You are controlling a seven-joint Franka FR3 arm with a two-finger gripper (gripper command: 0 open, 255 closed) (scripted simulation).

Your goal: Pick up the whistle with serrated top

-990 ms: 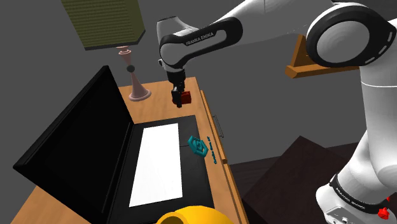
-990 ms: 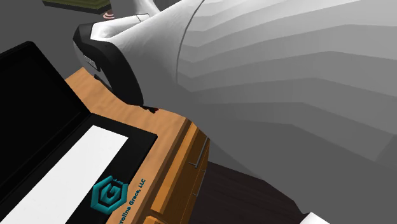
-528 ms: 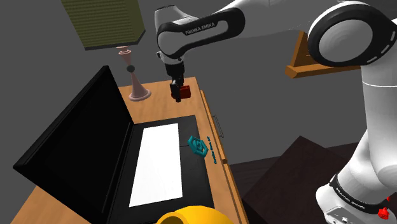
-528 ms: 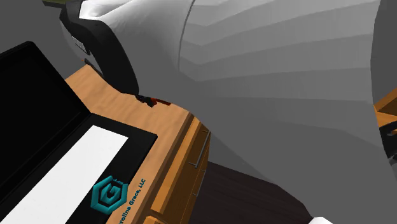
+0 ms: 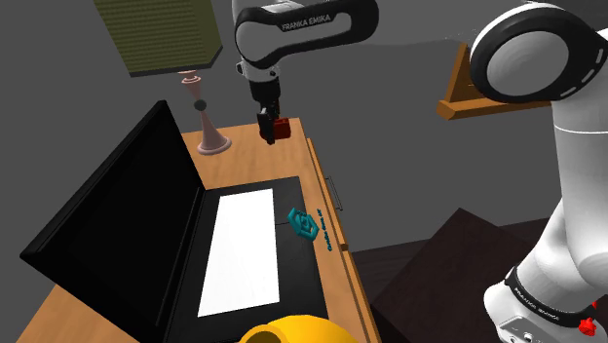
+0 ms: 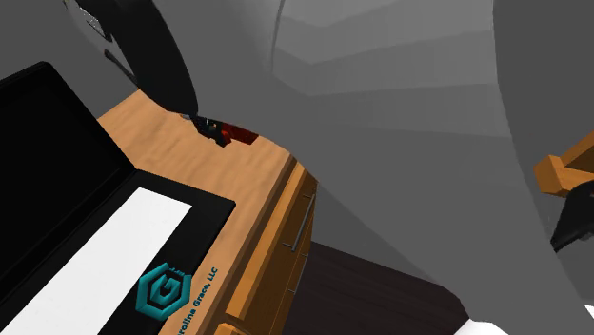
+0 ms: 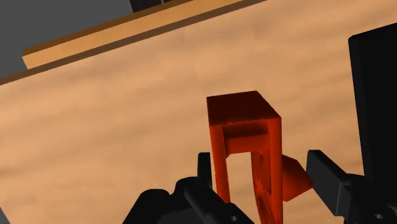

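Whistle [image 7: 245, 137], red and boxy, sits clamped between jaws; they're closed on its lower part, w/ most of the body jutting out past the tips. By the wrist view it hangs clear of the desk [image 5: 244, 161], wood grain well behind it. In the shoulder view it's over the desk's far end, near the edge above the drawer handle [image 5: 334, 192], w/ the lamp foot [image 5: 211, 136] off to that view's left. Main risk, as I judge it: the hold is short and off-centre, so a quick swing or jolt could let the piece pivot or slide out. A drop here probably lands near the edge, then bounces to the floor. Second risk: the olive lampshade [image 5: 156, 34] is close beside the arm's upper link, so a wide turn that way could clip it. Open laptop [image 5: 117, 224] is well apart, no worry there. Can't tell how much pad contact there is on the far side.
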